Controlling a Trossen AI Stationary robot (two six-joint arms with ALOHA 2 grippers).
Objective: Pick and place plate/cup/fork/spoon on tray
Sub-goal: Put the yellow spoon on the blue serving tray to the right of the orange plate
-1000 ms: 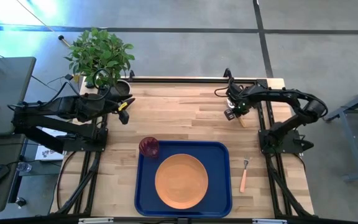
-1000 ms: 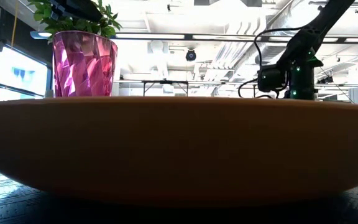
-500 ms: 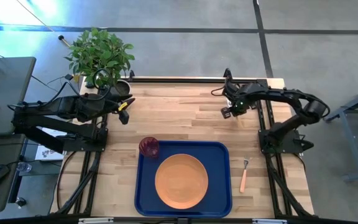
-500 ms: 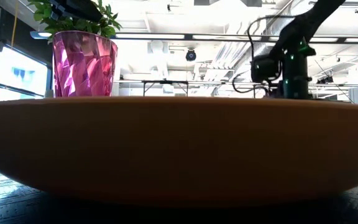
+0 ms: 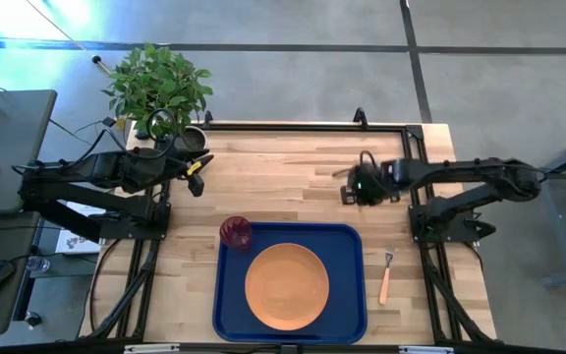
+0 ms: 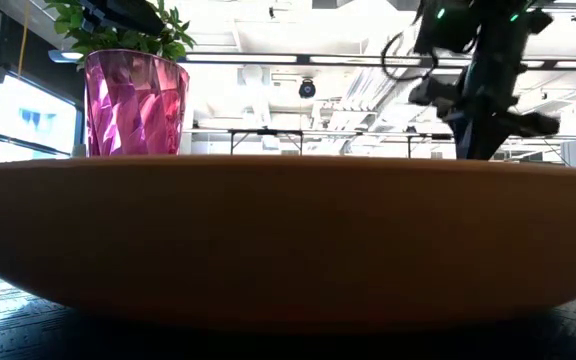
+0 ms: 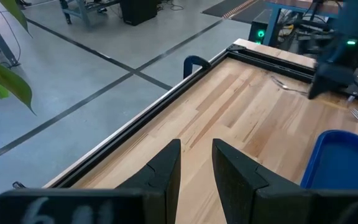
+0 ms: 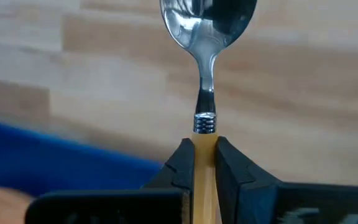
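The orange plate (image 5: 286, 286) lies in the middle of the blue tray (image 5: 229, 315) and fills the low view (image 6: 288, 240). The dark-red cup (image 5: 235, 233) stands upright in the tray's far left corner and shows in the low view (image 6: 136, 105). The fork (image 5: 385, 278) lies on the table to the right of the tray. My right gripper (image 5: 347, 192) hovers just beyond the tray's far right corner, shut on the spoon (image 8: 207, 15). My left gripper (image 5: 199, 172) waits at the table's far left, open and empty (image 7: 196, 168). My right gripper pinches the spoon's yellowish handle (image 8: 204, 142) between its two fingers, close to the metal neck. The spoon lies across the fingers, with the neck and the silver bowl sticking out to one side. It is lifted clear above the wooden table.
A potted plant (image 5: 158, 87) stands at the table's far left corner. A black frame rail (image 5: 283, 126) runs along the far edge. Bare wood lies between the two arms, beyond the tray. The tray's edge (image 8: 42, 149) shows below the held spoon.
My right gripper has gone from the far right part of the table toward the left and the near edge, up to the tray's far right corner, carrying the spoon with it. It has turned as the arm reached out.
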